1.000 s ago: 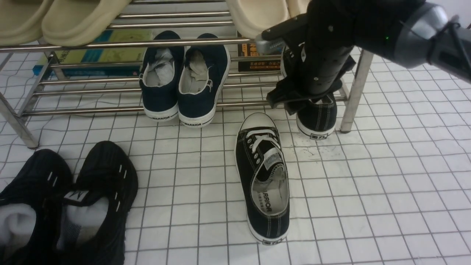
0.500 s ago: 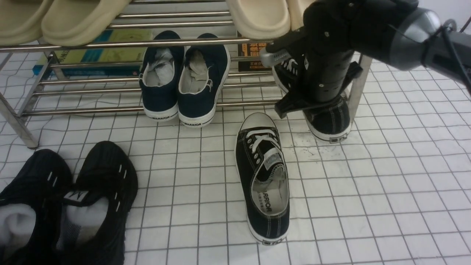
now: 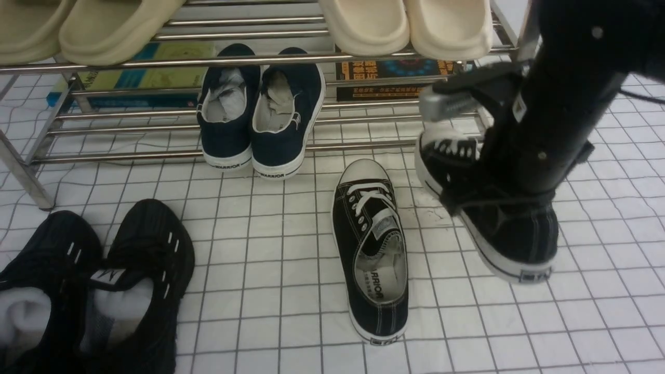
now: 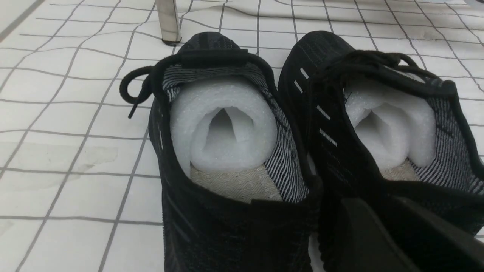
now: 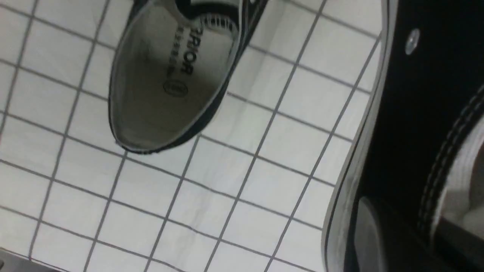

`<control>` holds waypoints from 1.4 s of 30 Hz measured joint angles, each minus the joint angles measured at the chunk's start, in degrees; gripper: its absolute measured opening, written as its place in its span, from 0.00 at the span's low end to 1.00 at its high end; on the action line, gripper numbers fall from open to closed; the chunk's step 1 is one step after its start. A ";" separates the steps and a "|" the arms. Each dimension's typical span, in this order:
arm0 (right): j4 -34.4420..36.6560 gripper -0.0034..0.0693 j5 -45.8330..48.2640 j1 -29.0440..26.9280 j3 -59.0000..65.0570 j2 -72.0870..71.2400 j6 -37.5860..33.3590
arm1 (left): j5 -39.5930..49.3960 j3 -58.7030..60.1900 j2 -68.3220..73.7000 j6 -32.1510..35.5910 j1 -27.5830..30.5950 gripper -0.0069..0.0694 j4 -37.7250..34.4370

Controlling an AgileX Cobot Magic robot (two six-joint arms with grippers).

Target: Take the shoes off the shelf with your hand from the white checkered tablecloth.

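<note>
One black canvas sneaker (image 3: 371,249) lies on the white checkered tablecloth (image 3: 519,322), toe toward the chrome shelf (image 3: 156,62). My right gripper (image 3: 499,171) is shut on the side wall of the other sneaker (image 3: 511,234) and holds it tilted above the cloth, in front of the shelf's right end. In the right wrist view the held sneaker (image 5: 416,94) fills the right side, clamped in the gripper (image 5: 408,234), with the lying sneaker (image 5: 170,71) beyond. My left gripper (image 4: 393,230) sits at the heel of a black knit sneaker (image 4: 378,124); its jaws are too dark to read.
Navy slip-ons (image 3: 260,119) stand on the shelf's lowest tier. Beige slippers (image 3: 363,23) rest on the upper tier. Books (image 3: 140,72) lie behind the shelf. The black knit pair (image 3: 93,291) stands at the front left, stuffed with white foam (image 4: 223,124).
My right gripper has pulled the gripped sneaker off the shelf's lower right end, toward me and to the right, and lifted it over the cloth. The other shoes have not moved.
</note>
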 joint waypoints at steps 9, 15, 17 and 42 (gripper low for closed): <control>-0.42 0.06 -11.48 -0.06 7.56 -0.11 0.20 | 0.00 0.00 0.00 0.00 0.00 0.27 0.00; 0.91 0.06 -15.86 0.00 7.71 1.77 0.20 | 0.00 0.00 0.00 0.00 0.00 0.27 0.00; 0.58 0.06 -17.78 0.00 7.71 3.09 0.23 | 0.00 0.00 0.00 0.00 0.00 0.27 0.00; 12.87 0.44 -12.31 -0.18 3.48 9.02 -5.01 | 0.00 0.00 0.00 0.00 0.00 0.27 0.00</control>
